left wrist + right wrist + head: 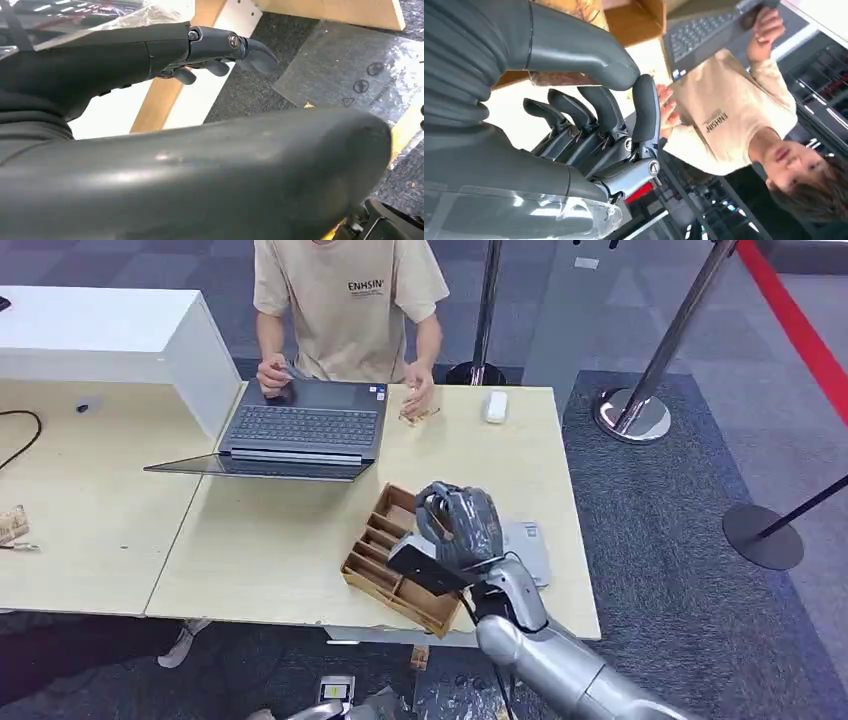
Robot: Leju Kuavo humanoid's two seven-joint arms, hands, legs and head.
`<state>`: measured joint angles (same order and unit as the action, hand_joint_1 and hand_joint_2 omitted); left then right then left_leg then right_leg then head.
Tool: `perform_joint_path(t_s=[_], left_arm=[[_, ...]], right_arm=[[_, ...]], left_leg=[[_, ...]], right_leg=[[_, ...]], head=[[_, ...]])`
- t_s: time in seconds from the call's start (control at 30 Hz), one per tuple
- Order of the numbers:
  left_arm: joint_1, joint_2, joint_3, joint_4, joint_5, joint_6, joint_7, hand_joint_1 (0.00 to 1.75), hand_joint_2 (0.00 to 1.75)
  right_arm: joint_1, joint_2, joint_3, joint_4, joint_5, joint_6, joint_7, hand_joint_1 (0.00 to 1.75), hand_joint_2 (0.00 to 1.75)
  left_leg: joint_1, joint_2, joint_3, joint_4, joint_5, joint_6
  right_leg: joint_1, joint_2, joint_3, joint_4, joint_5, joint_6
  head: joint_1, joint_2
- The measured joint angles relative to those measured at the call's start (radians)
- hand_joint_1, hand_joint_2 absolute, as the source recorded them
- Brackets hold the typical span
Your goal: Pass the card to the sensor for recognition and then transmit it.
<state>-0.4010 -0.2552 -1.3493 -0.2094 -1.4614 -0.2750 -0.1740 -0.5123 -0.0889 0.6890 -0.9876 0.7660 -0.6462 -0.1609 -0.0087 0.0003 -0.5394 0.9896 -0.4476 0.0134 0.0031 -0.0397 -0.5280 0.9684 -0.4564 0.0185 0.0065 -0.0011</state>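
Note:
My right hand (460,525) hovers above the table's near right part, over a wooden divider box (385,562) and a flat grey sensor pad (530,545). Its fingers (589,112) are curled in, with the thumb (584,55) close to them, and I see a thin tan card between them. A small tan flat item (420,418) lies by the hand (418,395) of the person (350,300) across the table; whether it is another card I cannot tell. My left hand (210,50) hangs below the table edge with its fingers apart, holding nothing.
An open laptop (300,430) lies in front of the person, with a white mouse-like object (495,405) to its right. A white raised counter (100,335) stands at the back left. Stanchion bases (632,415) (765,535) stand on the carpet to the right.

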Motion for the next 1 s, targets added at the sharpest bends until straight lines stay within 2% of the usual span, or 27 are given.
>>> perform_joint_path(t_s=[0.5, 0.8, 1.0], left_arm=[[0.000, 0.000, 0.000, 0.000, -0.003, -0.016, -0.008, 0.00, 0.00], [-0.001, -0.002, 0.000, 0.000, -0.015, -0.026, -0.052, 0.00, 0.00], [-0.001, -0.002, 0.000, 0.000, -0.018, -0.026, -0.057, 0.00, 0.00]], right_arm=[[-0.049, -0.003, -0.022, -0.019, -0.038, 0.008, -0.029, 1.75, 1.75], [-0.186, 0.015, -0.040, 0.014, -0.135, 0.066, -0.112, 1.75, 1.75], [-0.231, 0.044, -0.044, 0.058, -0.163, 0.071, -0.143, 1.75, 1.75]], left_leg=[[0.000, 0.000, 0.000, 0.000, 0.000, 0.000], [0.000, 0.000, 0.000, 0.000, 0.000, 0.000], [0.000, 0.000, 0.000, 0.000, 0.000, 0.000]], right_leg=[[0.000, 0.000, 0.000, 0.000, 0.000, 0.000], [0.000, 0.000, 0.000, 0.000, 0.000, 0.000], [0.000, 0.000, 0.000, 0.000, 0.000, 0.000]], head=[[0.000, 0.000], [0.000, 0.000], [0.000, 0.000]])
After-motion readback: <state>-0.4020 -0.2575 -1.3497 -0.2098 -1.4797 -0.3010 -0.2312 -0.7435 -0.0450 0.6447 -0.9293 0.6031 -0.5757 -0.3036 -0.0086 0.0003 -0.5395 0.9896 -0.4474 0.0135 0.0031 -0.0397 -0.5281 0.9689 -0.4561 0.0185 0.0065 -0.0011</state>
